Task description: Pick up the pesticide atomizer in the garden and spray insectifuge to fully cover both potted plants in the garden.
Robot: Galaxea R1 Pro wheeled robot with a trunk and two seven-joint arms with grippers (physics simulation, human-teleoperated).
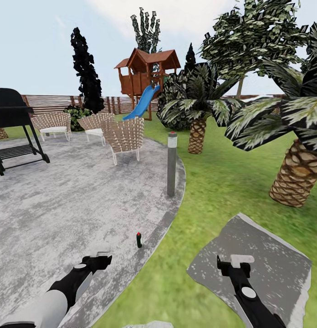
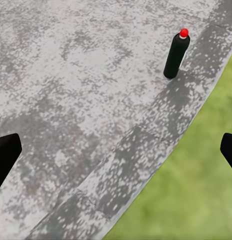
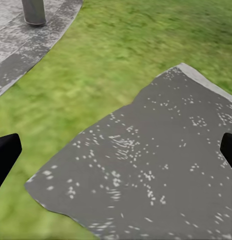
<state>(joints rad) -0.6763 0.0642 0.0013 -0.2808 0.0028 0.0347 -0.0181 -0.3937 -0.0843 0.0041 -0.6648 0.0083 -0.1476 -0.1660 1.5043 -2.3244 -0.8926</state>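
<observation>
I see the atomizer (image 1: 139, 239) standing upright on the patio (image 1: 63, 196), close to its curved darker border and near the lawn (image 1: 213, 182). In the left wrist view it is a dark bottle (image 2: 176, 55) with a red cap, alone on the speckled grey paving; I can't tell whether anything is in it, since the body is opaque. My left gripper (image 1: 103, 258) hangs above the patio edge, short of the bottle and well apart from it, with nothing between its fingers; the black fingertips (image 2: 6, 155) sit at the far sides of its wrist view, so I read it as spread wide. My right gripper (image 1: 236, 263) hovers over a grey slab (image 1: 268, 269) set in the grass, likewise released and carrying nothing, its fingertips (image 3: 6, 152) wide apart over the slab (image 3: 156, 170). Just beyond the bottle a grey bollard (image 1: 171, 164) stands at the patio rim, and its base (image 3: 34, 11) shows in the right wrist view. Farther back on the paving are three wicker chairs (image 1: 124, 136) and a black grill (image 1: 12, 127) at the left. On the lawn to the right stand two palms (image 1: 290, 150) with scaly trunks, and behind them a wooden playhouse (image 1: 147, 75) with a blue slide, before the slatted fence (image 1: 53, 104).
</observation>
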